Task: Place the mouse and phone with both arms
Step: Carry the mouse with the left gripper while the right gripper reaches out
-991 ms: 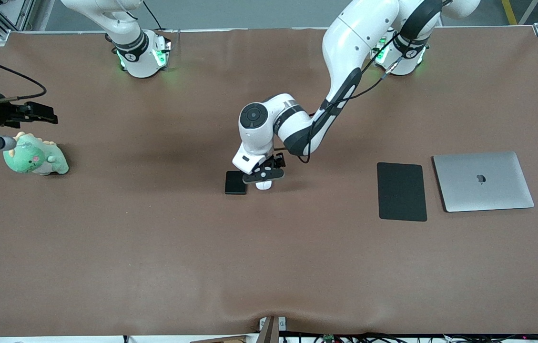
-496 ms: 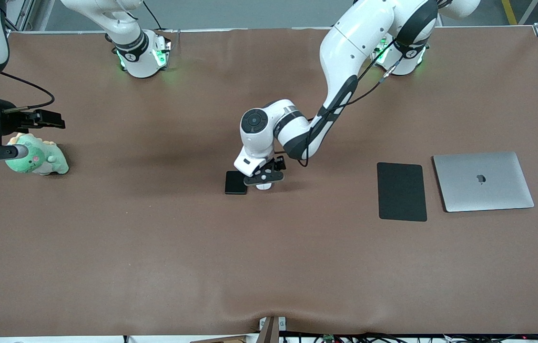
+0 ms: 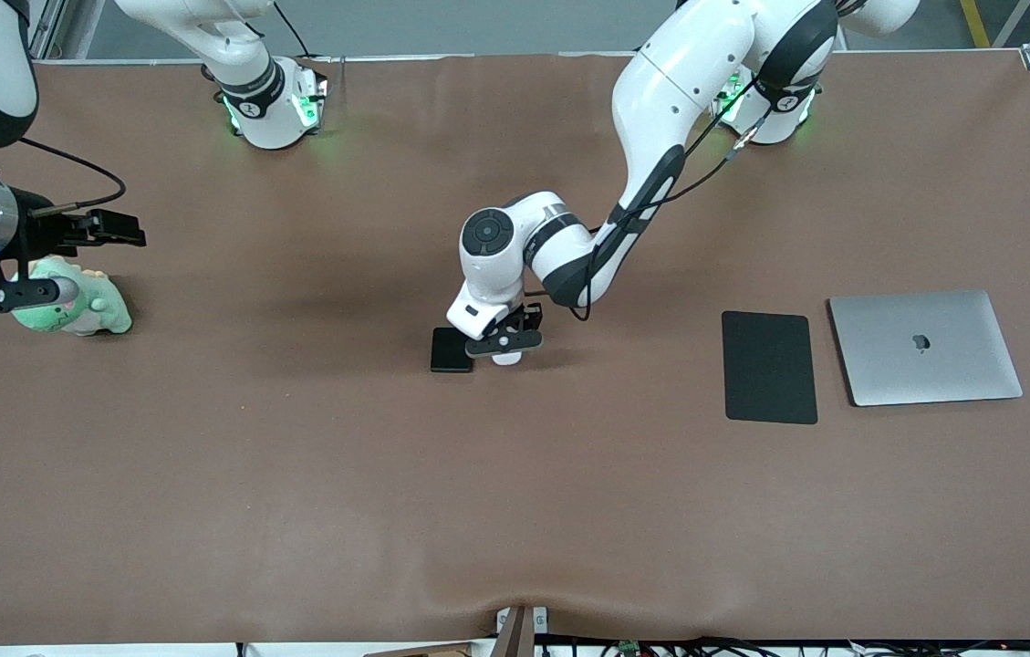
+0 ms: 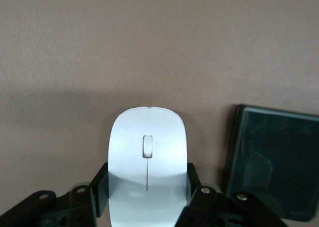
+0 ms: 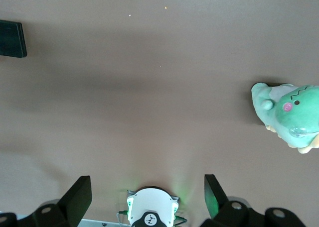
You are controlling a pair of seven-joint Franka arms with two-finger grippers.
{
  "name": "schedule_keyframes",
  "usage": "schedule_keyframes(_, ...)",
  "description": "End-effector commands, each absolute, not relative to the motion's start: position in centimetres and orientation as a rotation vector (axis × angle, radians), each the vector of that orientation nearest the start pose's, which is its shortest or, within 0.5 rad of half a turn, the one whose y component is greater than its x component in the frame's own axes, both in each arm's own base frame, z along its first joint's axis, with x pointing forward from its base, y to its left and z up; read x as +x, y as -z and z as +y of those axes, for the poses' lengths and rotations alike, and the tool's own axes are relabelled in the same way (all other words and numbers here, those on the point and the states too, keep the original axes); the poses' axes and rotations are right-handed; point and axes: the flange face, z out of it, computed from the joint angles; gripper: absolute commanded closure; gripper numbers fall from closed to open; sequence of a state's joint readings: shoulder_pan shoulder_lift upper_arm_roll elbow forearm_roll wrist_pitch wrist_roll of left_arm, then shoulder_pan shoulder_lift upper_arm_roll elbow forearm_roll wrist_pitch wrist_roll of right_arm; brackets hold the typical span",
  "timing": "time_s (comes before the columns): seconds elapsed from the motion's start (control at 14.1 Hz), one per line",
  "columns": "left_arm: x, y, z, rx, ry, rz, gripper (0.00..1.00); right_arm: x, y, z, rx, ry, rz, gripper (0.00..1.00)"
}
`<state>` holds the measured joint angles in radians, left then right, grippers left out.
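Observation:
The white mouse (image 3: 505, 357) lies near the table's middle, with the black phone (image 3: 452, 349) beside it toward the right arm's end. My left gripper (image 3: 504, 344) is down over the mouse, its fingers pressed against both of the mouse's sides. In the left wrist view the mouse (image 4: 147, 157) fills the space between the fingers of the gripper (image 4: 147, 192), and the phone (image 4: 274, 162) lies close by. My right gripper (image 3: 109, 265) hangs open and empty over the right arm's end of the table. In the right wrist view (image 5: 147, 197) its fingers stand wide apart and the phone's corner (image 5: 11, 38) shows.
A green plush dinosaur (image 3: 77, 306) lies under my right gripper and shows in the right wrist view (image 5: 294, 115). A large black mouse pad (image 3: 769, 367) and a closed silver laptop (image 3: 925, 347) lie toward the left arm's end.
My right gripper has drifted a little toward the table's middle, over the plush. My left gripper has settled slightly lower on the mouse. Mouse and phone have not moved.

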<state>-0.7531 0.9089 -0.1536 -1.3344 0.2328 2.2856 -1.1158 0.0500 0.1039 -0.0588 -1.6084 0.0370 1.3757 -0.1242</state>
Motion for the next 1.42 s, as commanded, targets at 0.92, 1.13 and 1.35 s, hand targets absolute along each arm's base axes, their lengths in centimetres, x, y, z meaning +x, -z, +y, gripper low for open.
schedule_keyframes(0.92,55.3,-58.0,-30.4,-3.17,-0.126,-0.455,0.72,57.5,-48.2,17.6,-3.001,-0.389,-0.028,0.0)
schedule_keyframes(1.13,56.6,-59.2,-24.1,-3.162,-0.157,-0.457,0.72,58.3,-45.8,21.1,-3.001,-0.334,-0.046,0.0)
schedule_keyframes(1.35,57.0,-59.6,-16.2,-3.159,-0.194,-0.378,0.72,58.9,-43.4,22.8,-2.928,-0.352,-0.015,0.0)
